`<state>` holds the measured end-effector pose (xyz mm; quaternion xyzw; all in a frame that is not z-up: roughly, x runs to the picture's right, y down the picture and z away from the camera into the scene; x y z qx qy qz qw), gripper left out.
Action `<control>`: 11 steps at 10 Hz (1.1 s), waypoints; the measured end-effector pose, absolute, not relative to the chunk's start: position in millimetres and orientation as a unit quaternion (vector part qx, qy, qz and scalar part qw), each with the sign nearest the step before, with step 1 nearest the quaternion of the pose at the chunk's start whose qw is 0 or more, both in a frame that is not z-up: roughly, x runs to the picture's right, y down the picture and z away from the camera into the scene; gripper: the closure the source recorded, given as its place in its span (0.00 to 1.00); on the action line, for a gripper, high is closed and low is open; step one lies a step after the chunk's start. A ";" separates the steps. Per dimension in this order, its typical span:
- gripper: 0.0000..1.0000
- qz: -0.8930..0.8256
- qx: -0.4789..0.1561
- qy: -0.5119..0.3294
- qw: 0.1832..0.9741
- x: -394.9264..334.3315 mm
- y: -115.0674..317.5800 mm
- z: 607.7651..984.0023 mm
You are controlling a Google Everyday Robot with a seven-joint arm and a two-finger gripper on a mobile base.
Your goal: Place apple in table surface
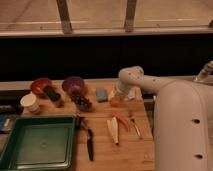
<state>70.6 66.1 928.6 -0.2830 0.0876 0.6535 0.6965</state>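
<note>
Camera view: one apple (116, 102) — a small yellow-orange round — sits low at the far right part of the table surface (102, 150), directly under the gripper (120, 94). The gripper hangs at the end of the white arm (150, 82), which reaches in from the right over the back edge of the tabletop. The jaws are apart; whether the apple touches the wood or is just above it cannot be told.

Just left of the apple lies one blue block (101, 94). Further left stand two bowls — one purple bowl (73, 85) and one orange bowl (40, 86) — with one dark grape cluster (83, 103) in front of the purple one and one dark upright container (53, 95) beside the orange one. One white cup (30, 102) stands at the far left.

Nearer the camera, one carrot (121, 121) lies beside one pale peeled piece (113, 130) and one thin utensil (134, 124). One black-handled knife (89, 145) lies next to the single green tray (35, 146), at the front left.
</note>
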 end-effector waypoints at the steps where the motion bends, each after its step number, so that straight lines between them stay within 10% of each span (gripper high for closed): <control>1: 0.20 0.651 -0.283 0.087 0.699 69.0 65.9 927.8; 11: 0.20 0.719 -0.169 -0.004 0.674 116.5 5.2 864.5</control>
